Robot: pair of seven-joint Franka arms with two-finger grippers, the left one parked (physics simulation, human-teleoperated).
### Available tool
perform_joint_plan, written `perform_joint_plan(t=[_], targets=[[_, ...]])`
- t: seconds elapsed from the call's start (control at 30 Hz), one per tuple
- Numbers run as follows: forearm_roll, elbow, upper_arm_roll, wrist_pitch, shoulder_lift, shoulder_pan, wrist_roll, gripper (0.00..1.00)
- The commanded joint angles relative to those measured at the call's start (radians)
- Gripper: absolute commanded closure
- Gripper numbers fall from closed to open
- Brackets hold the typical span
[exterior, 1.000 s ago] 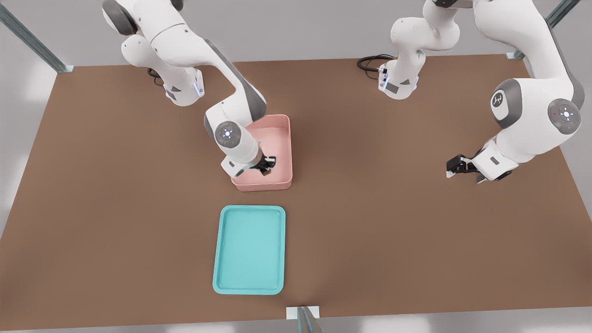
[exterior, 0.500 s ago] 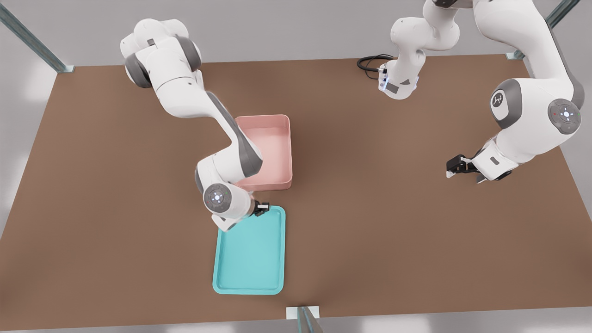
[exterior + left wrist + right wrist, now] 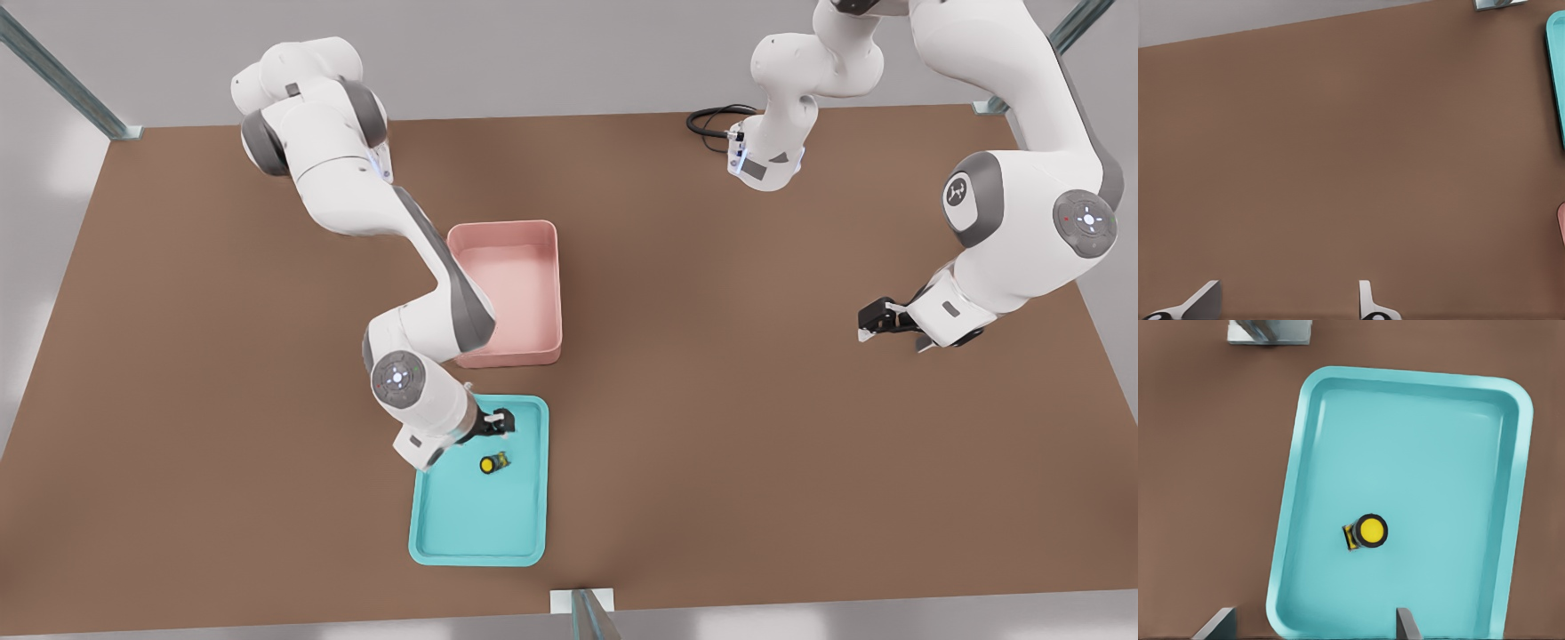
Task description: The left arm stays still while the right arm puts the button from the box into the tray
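A brown counter (image 3: pixel 711 427) fills most of the front view. On it, just left of centre, sits the pink box (image 3: pixel 516 289); directly below it, apart by a strip of bare surface, lies the turquoise tray (image 3: pixel 444 524). A black cable (image 3: pixel 711 120) coils at upper right. The end effector (image 3: pixel 500 423) hangs over the tray's upper end.

A broad, matte brown rectangular tabletop (image 3: pixel 756 462) fills most of the frame. A plain pale grey surround (image 3: pixel 551 53) borders it, with soft bright patches of light at the left edge (image 3: pixel 76 164). Slanted grey-green metal frame posts stand at the upper left (image 3: pixel 53 76), upper right (image 3: pixel 1080 22) and bottom centre (image 3: pixel 589 620).
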Motion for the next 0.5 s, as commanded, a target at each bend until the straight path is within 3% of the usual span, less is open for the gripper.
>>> perform_joint_plan(t=[0.0,0.03,0.07,0.1,0.17,0.23,0.27,0.33,0.47], targets=[[0.004,-0.001,-0.026,-0.295,-0.075,-0.045,-0.113,0.0],[0.002,-0.001,-0.044,-0.382,-0.123,-0.083,-0.113,0.0],[-0.178,-0.002,-0.055,-0.431,-0.133,-0.085,-0.11,0.0],[-0.226,-0.005,-0.124,-0.505,-0.187,-0.127,-0.084,0.0],[-0.188,-0.053,-0.121,-0.605,-0.322,-0.361,-0.272,0.0],[-0.183,-0.528,-0.118,-0.425,-0.656,-0.39,-0.324,0.0],[-0.185,-0.573,-0.11,-0.434,-0.702,-0.381,-0.308,0.0],[-0.208,-0.574,-0.09,-0.393,-0.638,-0.229,-0.195,0.0],[-0.206,-0.568,-0.099,-0.427,-0.623,-0.241,-0.268,0.0]])
